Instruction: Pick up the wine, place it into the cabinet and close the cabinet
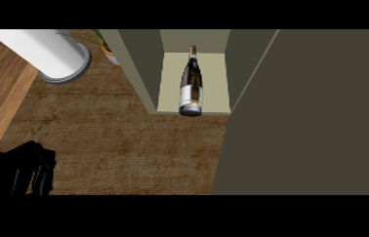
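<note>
A dark wine bottle [191, 82] with a white label lies inside the open cabinet [173, 80], its neck pointing to the back and its base at the shelf's front lip. The olive cabinet door [296, 114] stands swung open, filling the right side of the view. My left hand [29, 170] shows at the lower left edge, black, far from the bottle and holding nothing I can see. My right hand does not show anywhere.
A white cylinder [47, 50] on a grey round base stands at the upper left. A plant pot [108, 53] peeks out beside the cabinet's left wall. A lighter wooden strip [10, 94] runs along the left edge of the brown floor [122, 143].
</note>
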`<action>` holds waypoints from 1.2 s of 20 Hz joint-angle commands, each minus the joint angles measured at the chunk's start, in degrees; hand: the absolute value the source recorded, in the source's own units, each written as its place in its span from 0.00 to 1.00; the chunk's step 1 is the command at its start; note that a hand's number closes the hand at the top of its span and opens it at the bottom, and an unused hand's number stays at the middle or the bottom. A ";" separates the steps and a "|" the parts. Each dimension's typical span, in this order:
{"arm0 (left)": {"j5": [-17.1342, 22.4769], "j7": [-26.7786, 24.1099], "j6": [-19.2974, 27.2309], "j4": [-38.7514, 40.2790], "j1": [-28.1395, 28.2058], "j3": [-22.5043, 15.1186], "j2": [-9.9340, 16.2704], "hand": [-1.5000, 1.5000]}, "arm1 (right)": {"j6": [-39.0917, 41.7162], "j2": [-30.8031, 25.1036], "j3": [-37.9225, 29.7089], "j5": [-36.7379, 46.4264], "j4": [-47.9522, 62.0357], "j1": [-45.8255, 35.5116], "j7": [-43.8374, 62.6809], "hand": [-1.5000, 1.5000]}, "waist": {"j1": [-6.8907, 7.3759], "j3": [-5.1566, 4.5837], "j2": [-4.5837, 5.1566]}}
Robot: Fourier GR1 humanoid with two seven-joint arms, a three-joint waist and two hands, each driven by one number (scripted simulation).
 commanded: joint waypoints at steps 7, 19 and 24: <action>3.00 1.62 -3.45 -0.95 0.65 3.41 1.88 1.00 | -12.01 10.06 10.01 -4.44 4.04 -21.01 13.05 1.00 | 0.48 -0.08 -0.15; 2.76 -1.42 -9.76 3.07 3.08 6.90 1.39 1.00 | -36.08 10.30 9.45 -11.41 29.47 -55.14 7.67 1.00 | 0.65 -0.02 -0.07; -0.02 0.82 -6.84 1.73 0.66 5.71 -1.35 1.00 | -42.25 10.33 9.73 -17.23 38.57 -64.90 3.95 1.00 | 0.31 0.02 -0.10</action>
